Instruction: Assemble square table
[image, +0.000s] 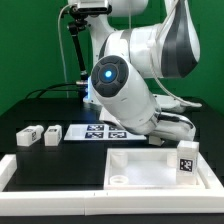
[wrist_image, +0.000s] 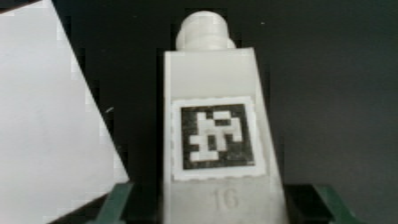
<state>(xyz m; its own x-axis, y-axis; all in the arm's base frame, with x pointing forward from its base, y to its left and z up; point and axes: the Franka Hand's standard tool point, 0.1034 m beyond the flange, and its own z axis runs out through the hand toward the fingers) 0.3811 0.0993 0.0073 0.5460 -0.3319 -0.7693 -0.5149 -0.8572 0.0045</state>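
Observation:
The white square table top (image: 140, 168), tray-like with a raised rim, lies at the front of the exterior view. My gripper (image: 184, 146) is over its right side, shut on a white leg (image: 186, 161) that is tilted with its black-and-white tag facing the wrist camera. In the wrist view the leg (wrist_image: 214, 100) runs straight out from between my fingers (wrist_image: 125, 205), its tag and rounded tip in sight, and my gripper (wrist_image: 222, 208) grips its base. The marker board's white edge (wrist_image: 45, 120) shows beside it. Two more loose legs (image: 28, 137) (image: 52, 134) lie on the exterior view's left.
The marker board (image: 100, 131) lies flat behind the table top, partly under the arm. A long low white border rail (image: 8, 172) runs along the front and the exterior view's left. The arm's bulky body (image: 125, 85) hangs over the middle of the table.

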